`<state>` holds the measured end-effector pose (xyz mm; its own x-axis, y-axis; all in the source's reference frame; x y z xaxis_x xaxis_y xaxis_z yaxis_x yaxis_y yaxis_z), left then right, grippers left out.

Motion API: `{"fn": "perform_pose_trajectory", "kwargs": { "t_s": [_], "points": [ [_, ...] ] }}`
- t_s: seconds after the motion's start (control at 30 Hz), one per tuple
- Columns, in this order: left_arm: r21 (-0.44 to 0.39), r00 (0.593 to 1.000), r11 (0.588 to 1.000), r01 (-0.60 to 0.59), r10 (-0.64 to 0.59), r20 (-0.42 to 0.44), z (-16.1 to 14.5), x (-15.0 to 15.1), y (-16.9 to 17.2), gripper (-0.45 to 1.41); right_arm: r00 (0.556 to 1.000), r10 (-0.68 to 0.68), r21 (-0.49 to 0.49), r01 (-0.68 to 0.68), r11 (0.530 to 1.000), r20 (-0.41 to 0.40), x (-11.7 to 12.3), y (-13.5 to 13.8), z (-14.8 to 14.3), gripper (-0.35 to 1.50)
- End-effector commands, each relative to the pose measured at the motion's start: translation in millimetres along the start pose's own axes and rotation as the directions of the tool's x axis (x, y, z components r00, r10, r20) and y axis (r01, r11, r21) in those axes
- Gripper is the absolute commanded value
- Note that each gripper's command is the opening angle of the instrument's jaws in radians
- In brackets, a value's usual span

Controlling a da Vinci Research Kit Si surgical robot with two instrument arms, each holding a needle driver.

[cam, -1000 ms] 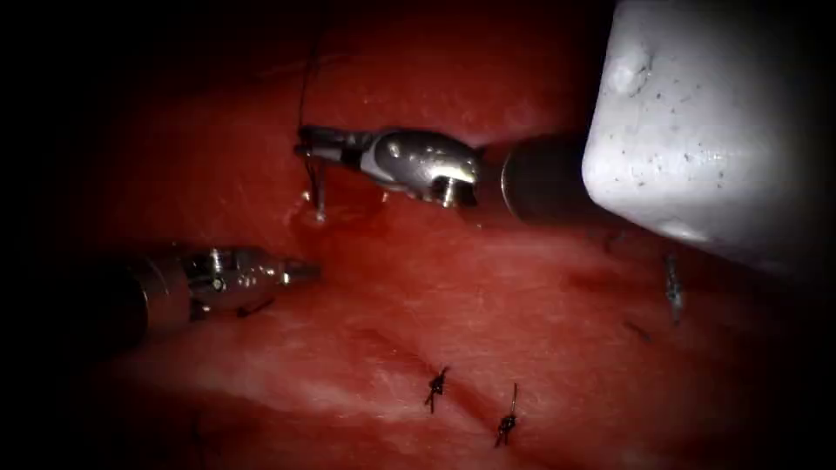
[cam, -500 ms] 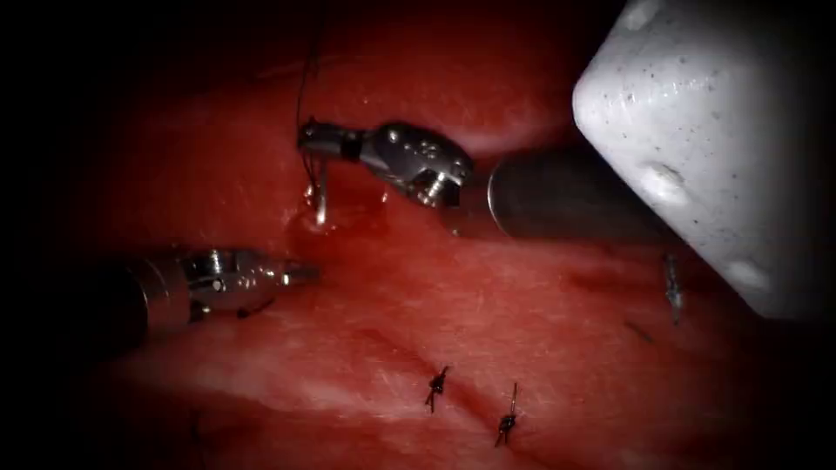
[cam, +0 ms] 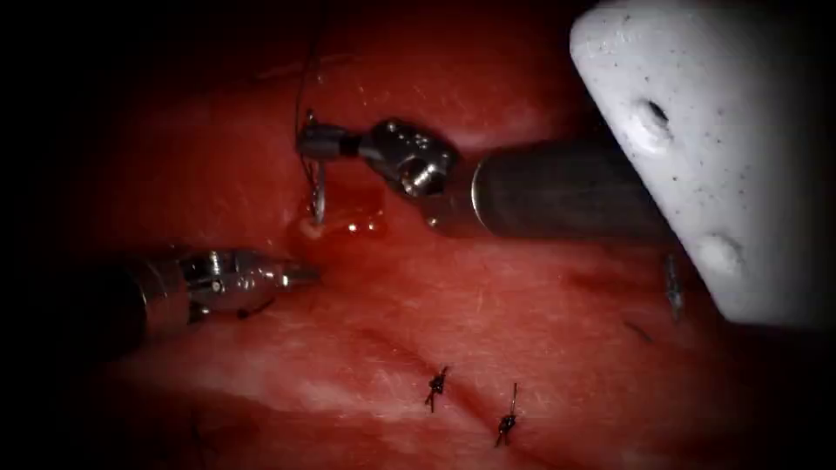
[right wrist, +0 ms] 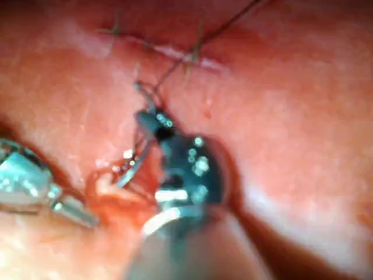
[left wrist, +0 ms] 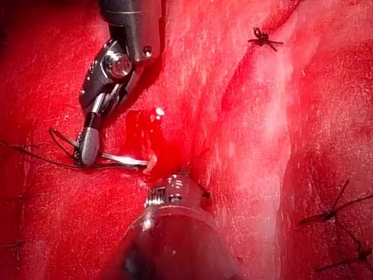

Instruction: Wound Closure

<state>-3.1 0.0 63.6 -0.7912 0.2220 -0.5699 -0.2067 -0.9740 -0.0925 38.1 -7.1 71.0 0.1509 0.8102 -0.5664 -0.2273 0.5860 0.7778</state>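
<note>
The right tool point(cam: 310, 142) reaches in from the right, jaws shut on the curved needle point(cam: 318, 196) near its tail. The needle hangs down from the jaws, its point sunk in the tissue point(cam: 488, 305) at the upper-left end of the cut point(cam: 392, 344). I cannot tell on which side of the cut it enters. Dark thread point(cam: 301, 87) runs up from the jaws. The left tool point(cam: 300, 274) lies just below the entry point, shut and holding nothing. The left wrist view shows the right tool point(left wrist: 87, 146) and the needle point(left wrist: 123, 158). The right wrist view shows its jaws point(right wrist: 148, 119) on the needle point(right wrist: 135, 164).
Two tied stitches point(cam: 436, 383) point(cam: 505, 424) close the cut lower down, and another stitch point(cam: 672, 287) lies at the right. Red fluid point(cam: 353, 222) pools beside the needle's entry point. Loose thread loops around the right tool's jaws point(left wrist: 58, 140).
The right tool's wrist has rolled and its shaft has come further left. The needle stays standing in the tissue and the red fluid pool beside it has grown. The left tool has not moved.
</note>
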Motion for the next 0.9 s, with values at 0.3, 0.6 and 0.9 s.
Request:
{"fn": "perform_pose_trajectory", "kwargs": {
  "t_s": [0.3,0.6,0.9],
  "points": [
    [-0.007,1.000,1.000,-0.007,0.007,-0.006,0.2,-0.7,0.2,-0.45,0.969,0.245,0.047,-0.246,0.968,0.027,-0.7,-1.0,0.9,-0.35],
    [-0.009,1.000,1.000,-0.009,0.009,-0.007,0.0,-1.0,0.3,-0.45,0.944,0.319,0.087,-0.325,0.942,0.081,-0.9,-2.4,1.2,-0.35],
    [-0.009,1.000,1.000,-0.012,0.012,-0.007,-0.4,-1.4,0.3,-0.45,0.884,0.449,0.122,-0.464,0.877,0.132,-1.1,-3.5,1.5,-0.35]
  ]
}}
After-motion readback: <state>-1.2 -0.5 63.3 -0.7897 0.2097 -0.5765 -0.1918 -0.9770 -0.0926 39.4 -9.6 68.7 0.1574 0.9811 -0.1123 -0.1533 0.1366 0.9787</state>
